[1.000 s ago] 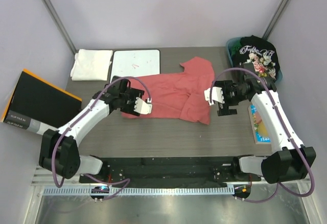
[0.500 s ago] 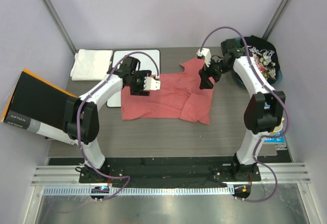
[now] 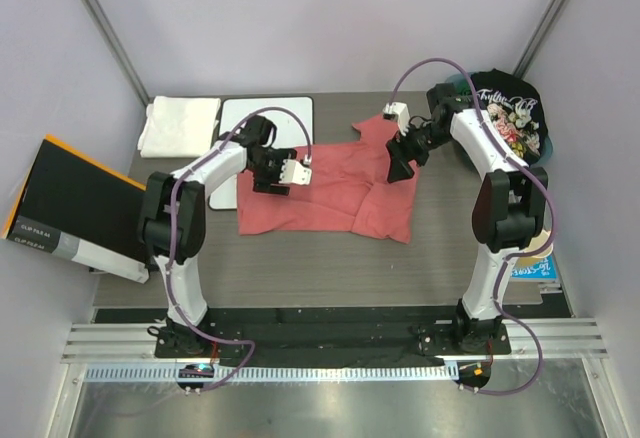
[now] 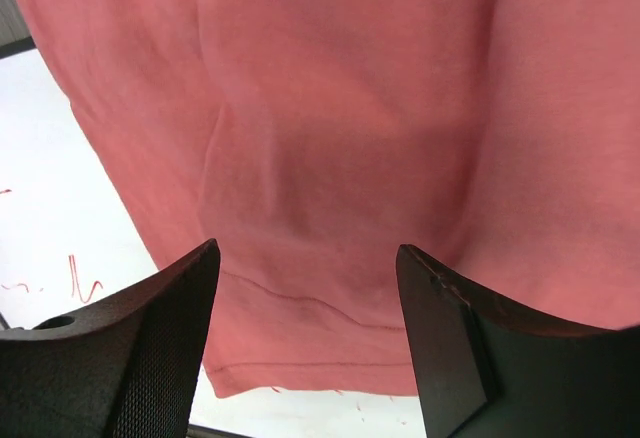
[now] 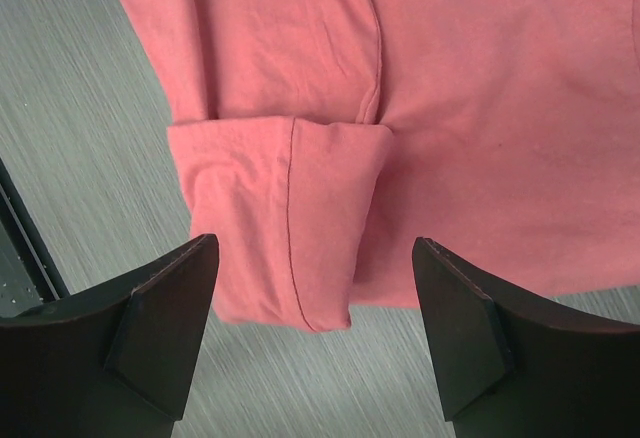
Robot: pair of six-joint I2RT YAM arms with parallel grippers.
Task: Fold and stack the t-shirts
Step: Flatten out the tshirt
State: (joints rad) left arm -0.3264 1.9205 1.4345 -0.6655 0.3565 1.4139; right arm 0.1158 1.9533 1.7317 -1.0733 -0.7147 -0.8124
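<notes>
The salmon-red t-shirt lies spread on the table, partly over the whiteboard. My left gripper is open above the shirt's left part; in the left wrist view the shirt's hem lies between the fingers over the whiteboard. My right gripper is open above the shirt's upper right; in the right wrist view a folded sleeve lies between the fingers. A white folded t-shirt lies at the back left. The black floral t-shirt sits in a teal bin at the back right.
A white whiteboard with red marks lies at the back, beside the white shirt. A black and orange box leans off the table's left edge. A colourful card lies at the right edge, behind the right arm.
Both arms moved a little toward the shirt's far part. The left gripper settled over the shirt's left part, the right one near the upper right sleeve. The shirt has not moved.
</notes>
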